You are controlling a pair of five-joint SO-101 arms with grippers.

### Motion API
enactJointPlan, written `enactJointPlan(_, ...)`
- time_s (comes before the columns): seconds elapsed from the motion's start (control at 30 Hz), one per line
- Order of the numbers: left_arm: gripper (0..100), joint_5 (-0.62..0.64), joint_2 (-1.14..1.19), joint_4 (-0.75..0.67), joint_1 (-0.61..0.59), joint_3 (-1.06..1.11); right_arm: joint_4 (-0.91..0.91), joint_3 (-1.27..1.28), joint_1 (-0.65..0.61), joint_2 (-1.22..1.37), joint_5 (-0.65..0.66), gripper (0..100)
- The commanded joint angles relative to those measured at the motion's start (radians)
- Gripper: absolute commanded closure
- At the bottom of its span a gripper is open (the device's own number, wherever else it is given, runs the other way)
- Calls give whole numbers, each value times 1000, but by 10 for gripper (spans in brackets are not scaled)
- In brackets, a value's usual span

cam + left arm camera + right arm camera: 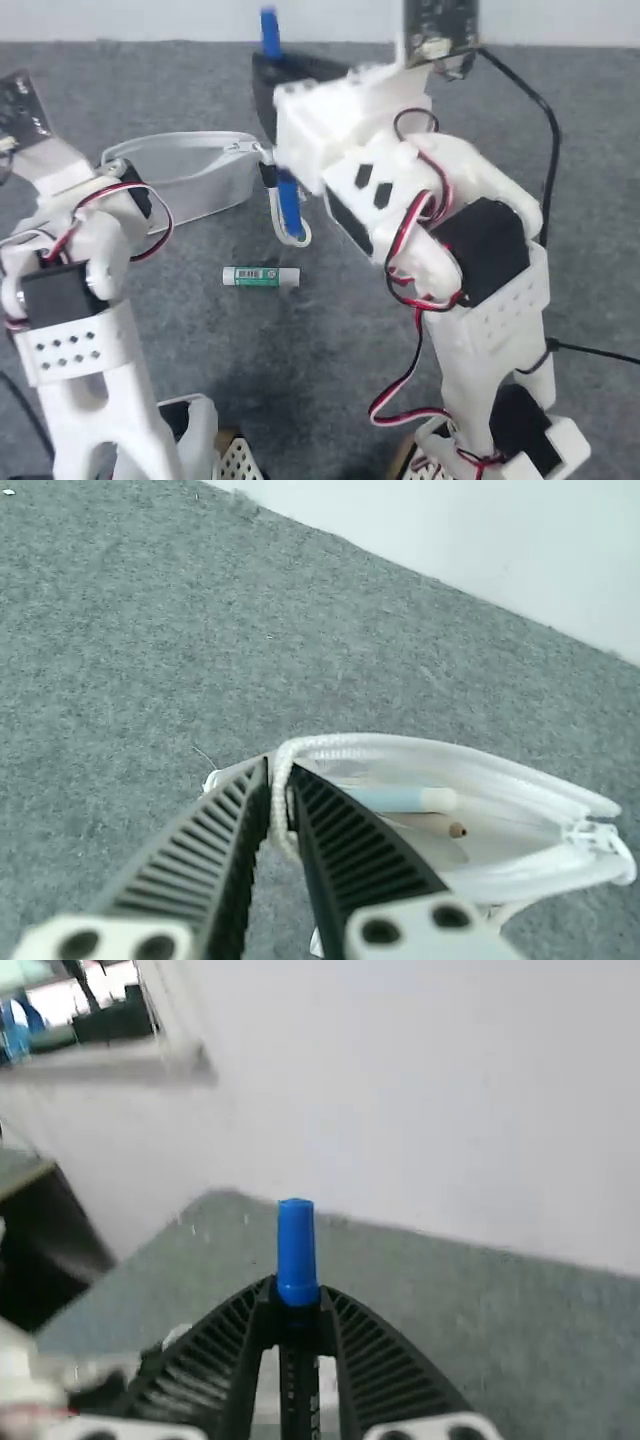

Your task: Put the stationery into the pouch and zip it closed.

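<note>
The white pouch (185, 170) is held open above the grey mat at the back left. My left gripper (278, 805) is shut on the pouch's (500, 860) corded rim. Inside the pouch lie a pale blue pen (400, 800) and a thin wooden pencil (435, 827). My right gripper (297, 1305) is shut on a blue pen (296, 1245) and holds it upright. In the high view that blue pen (288, 205) hangs just beside the pouch's zipper end, with its lower tip well above the mat. A green and white tube (260, 276) lies flat on the mat in front of the pouch.
The bases of both arms (500, 400) stand along the near edge of the table. A black cable (535, 100) runs along the right. A pale wall (480, 540) bounds the mat at the back. Bare mat (330, 330) lies between the arms.
</note>
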Motion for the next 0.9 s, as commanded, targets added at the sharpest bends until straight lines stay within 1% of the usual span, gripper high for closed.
enactJointPlan(0.0, 988, -5, 0, -15, -2, -4, 140, -23, -76, -77, 71, 993)
enactJointPlan(0.2, 988, -5, 0, -15, -2, -4, 292, -25, -165, -111, 72, 993)
enactJointPlan(0.27, 988, -5, 0, -15, -2, -4, 288, -26, -188, -107, 68, 993)
enactJointPlan(0.3, 988, -5, 0, -15, -2, -4, 254, -23, -191, -104, 66, 993)
enactJointPlan(0.43, 988, -5, 0, -15, -3, -4, 68, 38, -173, -111, 57, 993)
enactJointPlan(0.53, 988, -5, 0, -15, -8, -4, -93, 129, -131, -122, -21, 993)
enactJointPlan(0.63, 988, -5, 0, -15, -28, -4, -268, 270, -102, -159, -58, 993)
enactJointPlan(0.73, 988, -5, 0, -15, -35, -4, -503, 471, -77, -237, -72, 993)
enactJointPlan(0.87, 988, -5, 0, -15, -34, -4, -918, 781, -21, -361, -98, 993)
